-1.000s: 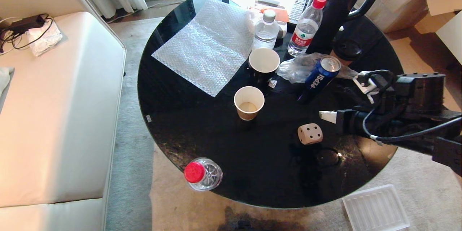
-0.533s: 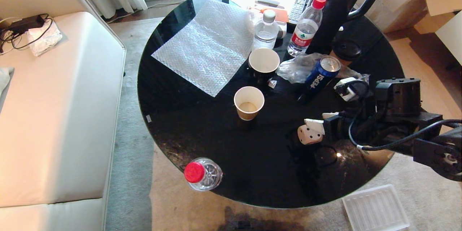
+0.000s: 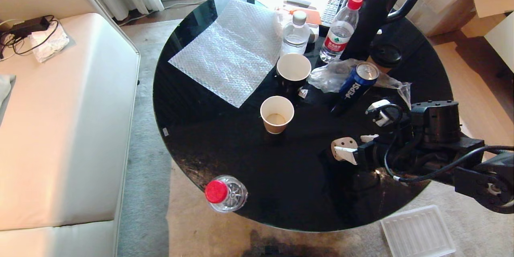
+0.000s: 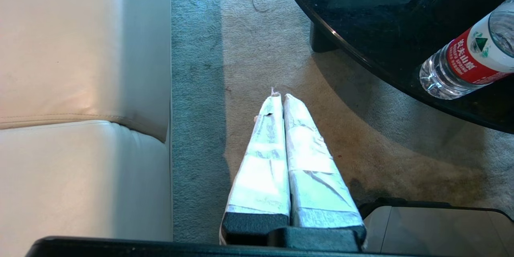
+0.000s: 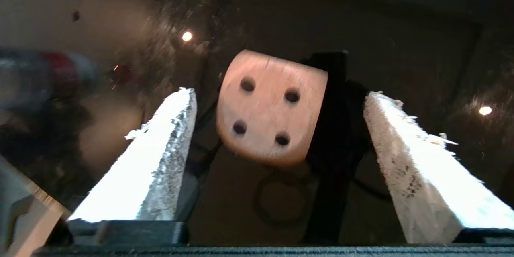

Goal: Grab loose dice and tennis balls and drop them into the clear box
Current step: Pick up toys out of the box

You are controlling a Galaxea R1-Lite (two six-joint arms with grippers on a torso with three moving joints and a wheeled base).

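**Straddling the beige die on the black surface**

Nearest you, on the carpet below the surface's front edge, lies a ribbed clear box [image 3: 417, 231]. Your left hand [image 4: 280, 97] hangs high over the carpet between the white sofa [image 4: 80, 88] and the round black surface [image 3: 249, 160], its taped fingers pressed together with nothing between them. A clear water bottle with a red cap [image 3: 225, 193] stands at the surface's front rim, near that hand.

Your right hand [image 3: 355, 146] reaches in from the right side, low over the surface, with its fingers spread wide. The beige die [image 5: 271, 106] sits between the two fingertips, four pips facing the wrist camera, with a gap on each side of it; neither finger touches it in the wrist view. From the head view only part of the die [image 3: 344, 143] shows, beside the near white fingertip.

Farther back stands a brown paper cup [image 3: 277, 114], then a dark cup with a white inside [image 3: 294, 70], and to the right a blue Pepsi can [image 3: 357, 84] resting against crumpled clear plastic. Beyond those lie a sheet of bubble wrap [image 3: 233, 50], two more water bottles and a black kettle [image 3: 377, 4].
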